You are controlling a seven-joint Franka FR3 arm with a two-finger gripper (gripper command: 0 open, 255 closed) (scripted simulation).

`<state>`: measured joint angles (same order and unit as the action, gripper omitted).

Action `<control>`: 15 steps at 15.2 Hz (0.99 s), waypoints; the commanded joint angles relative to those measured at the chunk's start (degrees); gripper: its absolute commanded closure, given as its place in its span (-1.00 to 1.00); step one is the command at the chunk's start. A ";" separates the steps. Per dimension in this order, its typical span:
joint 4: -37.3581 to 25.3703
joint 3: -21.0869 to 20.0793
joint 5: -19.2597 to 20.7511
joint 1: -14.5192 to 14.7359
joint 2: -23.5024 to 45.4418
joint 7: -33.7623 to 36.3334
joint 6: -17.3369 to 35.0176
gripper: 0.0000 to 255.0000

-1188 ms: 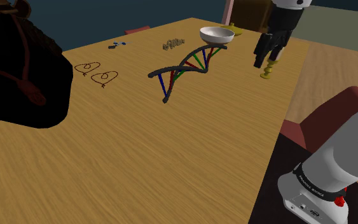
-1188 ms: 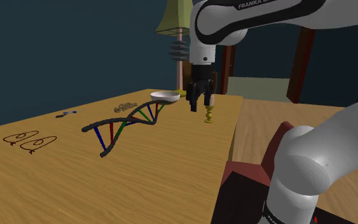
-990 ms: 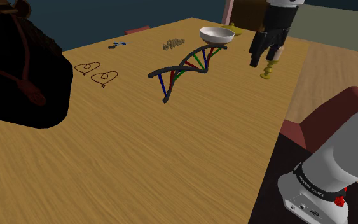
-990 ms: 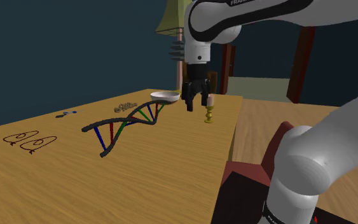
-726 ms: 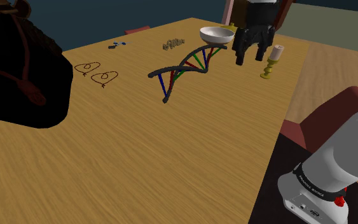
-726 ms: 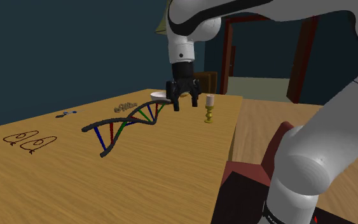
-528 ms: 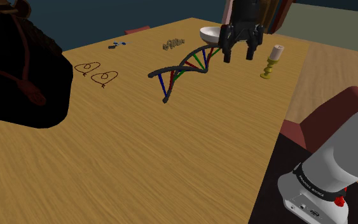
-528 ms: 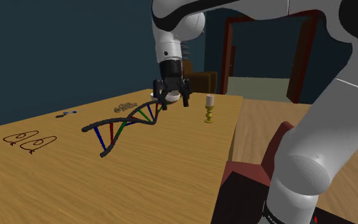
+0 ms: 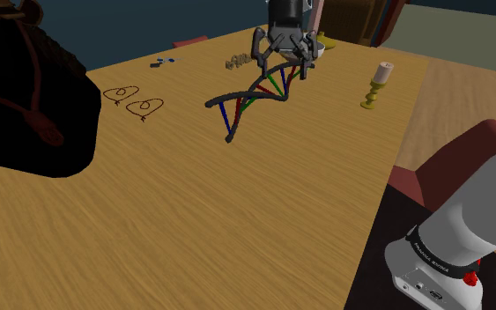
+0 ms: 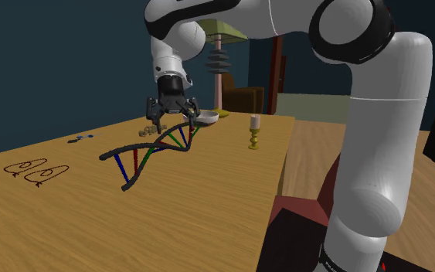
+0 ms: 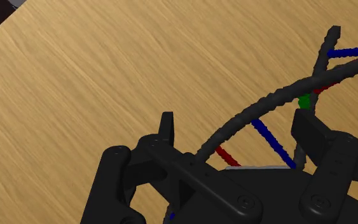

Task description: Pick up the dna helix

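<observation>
**Gripper has crossed from the candlestick to the far end of the helix**

The all-black two-finger gripper [image 9: 283, 69] [image 10: 171, 124] [image 11: 238, 127] now hangs over the upper end of the DNA helix [image 9: 250, 95] [image 10: 142, 154] [image 11: 266, 102], a dark twisted double strand with red, green and blue rungs that lies on the light wooden table [image 9: 193, 202]. Its fingers [image 11: 166, 121] stand well apart, one on each side of that end. In the wrist view a dark strand runs up between them with blue and red rungs just beneath the palm. They are not clasped on it, and I cannot tell whether either finger touches a strand.

A little over a second ago the gripper hung right beside the small yellow candlestick with a pale candle [image 9: 375, 86] [image 10: 255, 133] and partly hid it. That candlestick now stands well off to the gripper's side, fully in sight. The white round bowl [image 9: 319, 51] [image 10: 208, 117], earlier in plain sight just behind the helix's upper end, now sits just behind the gripper.

The helix itself lies just as it did before: one end under the fingers, the rest stretching away from the gripper across the table. The two thin wire hearts [image 9: 136, 99] [image 10: 34, 170] lie beyond its other end, far from the gripper and unmoved
</observation>
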<state>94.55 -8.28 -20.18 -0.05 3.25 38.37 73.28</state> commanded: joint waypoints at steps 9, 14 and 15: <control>0.34 -0.10 -2.54 0.35 5.34 2.78 3.19 -1.00; 0.39 -0.09 -2.54 0.34 5.31 2.75 3.20 1.00; 0.36 -0.09 -2.54 0.34 5.33 2.75 3.19 1.00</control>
<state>94.86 -8.38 -22.74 0.29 8.54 41.13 76.44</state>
